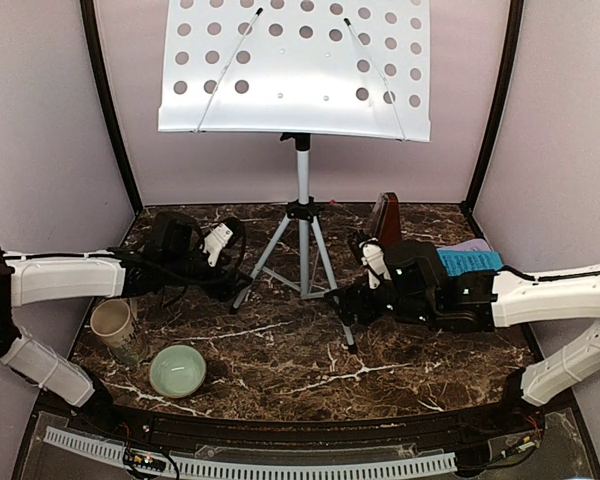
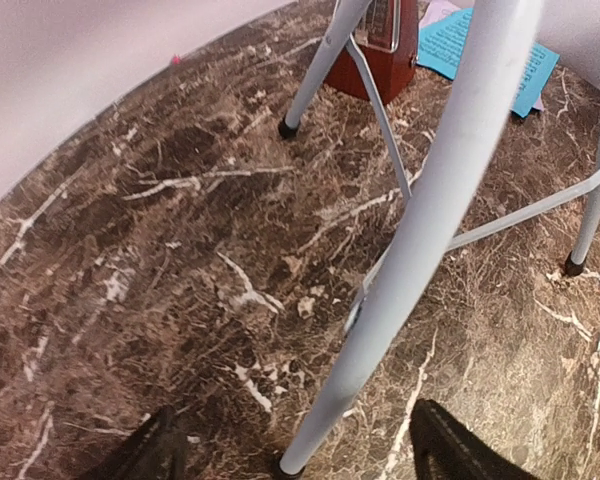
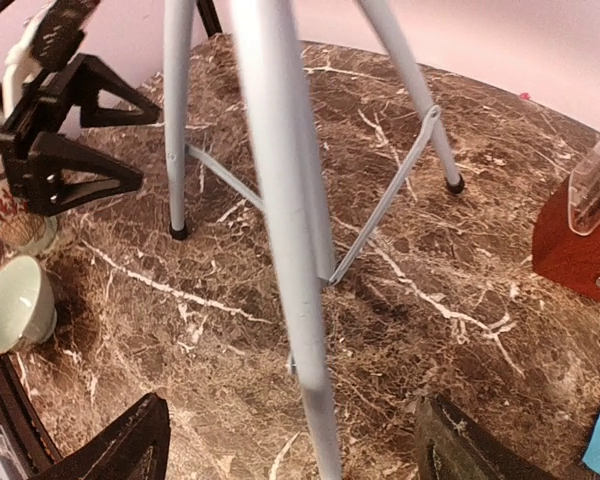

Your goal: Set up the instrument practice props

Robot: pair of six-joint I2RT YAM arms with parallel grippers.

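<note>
The silver tripod music stand [image 1: 303, 170] stands upright mid-table with its white perforated desk [image 1: 295, 65] on top. My left gripper [image 1: 232, 272] is open around the stand's left leg [image 2: 420, 210], its dark fingertips [image 2: 155, 452] well clear of the tube on both sides. My right gripper [image 1: 352, 305] is also open, straddling the front right leg [image 3: 300, 300] without touching it. The dark-red metronome [image 1: 385, 218] stands behind the right arm. A blue page [image 1: 470, 261] lies flat at the right on a pale pinkish sheet [image 1: 470, 244].
A beige mug [image 1: 112, 325] and a pale green bowl [image 1: 177, 370] sit at the front left, close to the left arm. Purple walls close in the back and both sides. The tripod's thin cross braces [image 3: 380, 210] span between the legs near the table.
</note>
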